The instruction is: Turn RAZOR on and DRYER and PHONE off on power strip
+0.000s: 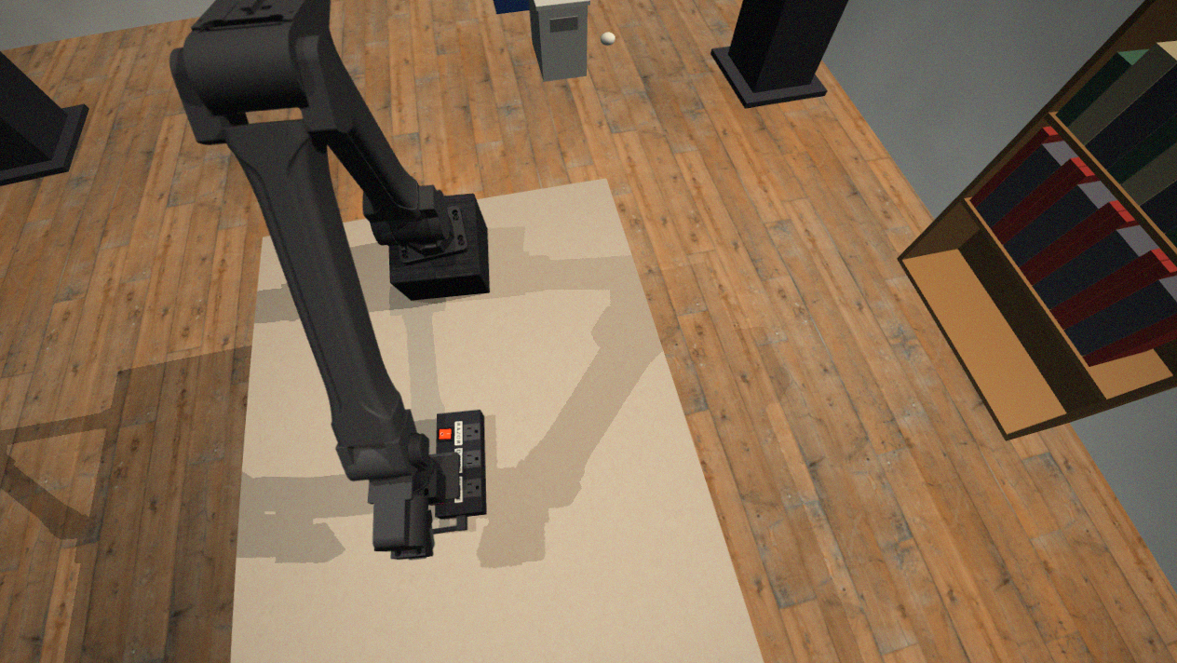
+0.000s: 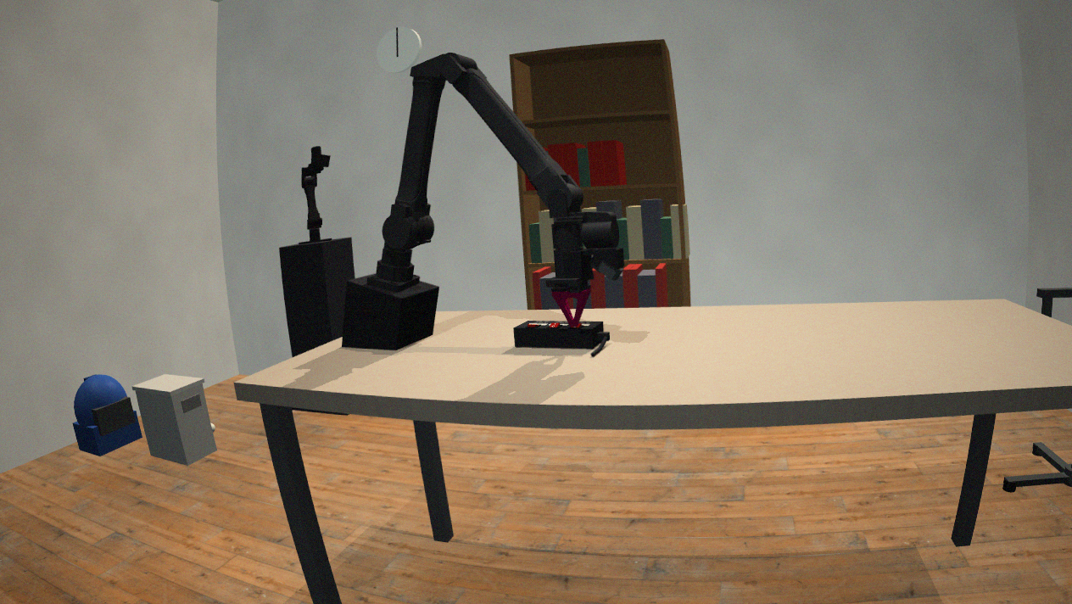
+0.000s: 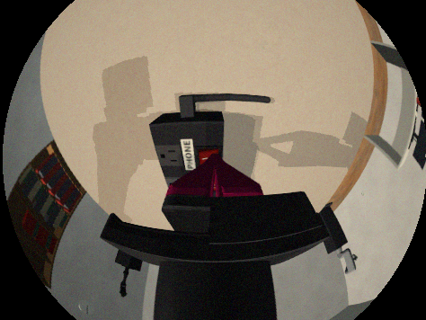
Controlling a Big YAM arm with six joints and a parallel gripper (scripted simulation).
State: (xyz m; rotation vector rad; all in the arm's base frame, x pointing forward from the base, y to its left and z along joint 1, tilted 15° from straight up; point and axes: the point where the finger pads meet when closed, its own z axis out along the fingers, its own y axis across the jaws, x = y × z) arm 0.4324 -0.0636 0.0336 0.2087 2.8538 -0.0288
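Gripper (image 2: 573, 324) closed and empty, tips pressing down on power strip (image 1: 469, 473), lower centre of table (image 1: 576, 534)

I'm seeing a matte black arm (image 1: 313, 247), boxy black base (image 2: 389, 311), and magenta wedge-shaped fingers (image 2: 572, 309) showing.
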